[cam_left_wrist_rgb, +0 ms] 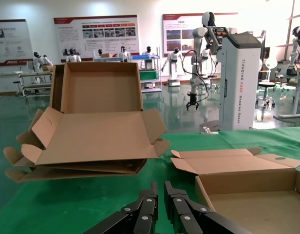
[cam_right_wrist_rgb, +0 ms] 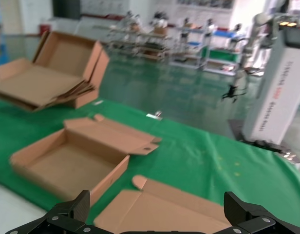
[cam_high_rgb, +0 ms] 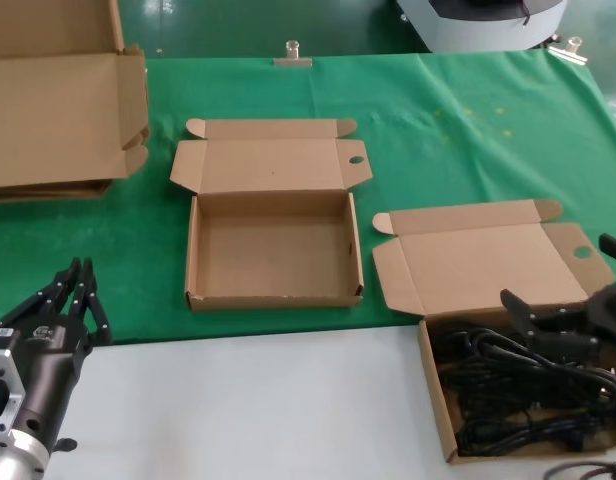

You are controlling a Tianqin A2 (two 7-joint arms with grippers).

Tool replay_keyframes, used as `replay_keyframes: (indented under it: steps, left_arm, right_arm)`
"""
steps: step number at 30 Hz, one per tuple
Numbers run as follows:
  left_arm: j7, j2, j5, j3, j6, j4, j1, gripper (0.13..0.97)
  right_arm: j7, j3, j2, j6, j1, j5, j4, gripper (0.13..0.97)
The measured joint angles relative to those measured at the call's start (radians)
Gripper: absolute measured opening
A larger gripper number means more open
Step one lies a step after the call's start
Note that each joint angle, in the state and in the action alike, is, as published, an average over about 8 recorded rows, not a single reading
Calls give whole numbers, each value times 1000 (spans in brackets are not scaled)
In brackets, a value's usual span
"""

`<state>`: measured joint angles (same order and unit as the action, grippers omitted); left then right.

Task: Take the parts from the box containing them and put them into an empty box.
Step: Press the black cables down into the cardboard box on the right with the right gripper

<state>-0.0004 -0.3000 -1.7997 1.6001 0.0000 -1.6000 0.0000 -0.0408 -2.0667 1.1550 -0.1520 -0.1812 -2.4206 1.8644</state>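
Here the parts (cam_high_rgb: pixel 523 395) lie tangled in the box containing them (cam_high_rgb: pixel 438 400) at the near right, and the right gripper (cam_high_rgb: pixel 560 322) hangs just over them, jaws spread wide. It should close on one whole coil, not a stray loop. The empty box (cam_high_rgb: pixel 273 245) waits at centre. The left gripper (cam_high_rgb: pixel 73 300) idles near left, fingers together.

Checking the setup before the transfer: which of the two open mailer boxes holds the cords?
The mailer box at the robot's right, under the right pincer, holds the black power cords. The other box, at the table's middle, is bare inside.
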Motion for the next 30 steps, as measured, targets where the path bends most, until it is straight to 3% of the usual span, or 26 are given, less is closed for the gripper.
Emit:
replay_keyframes:
  steps: [6, 15, 24, 30]
  left_arm:
    - [0, 0, 0, 0, 0, 0, 0, 187]
    - [0, 0, 0, 0, 0, 0, 0, 172]
    - [0, 0, 0, 0, 0, 0, 0, 172]
    - [0, 0, 0, 0, 0, 0, 0, 172]
  right_arm:
    - [96, -104, 102, 147, -136, 68, -62, 965]
    - [330, -240, 143, 518, -420, 379, -196, 965]
    - [375, -282, 51, 924, -620, 619, -335, 965]
    - [334, -258, -64, 1105, -684, 753, -456, 965]
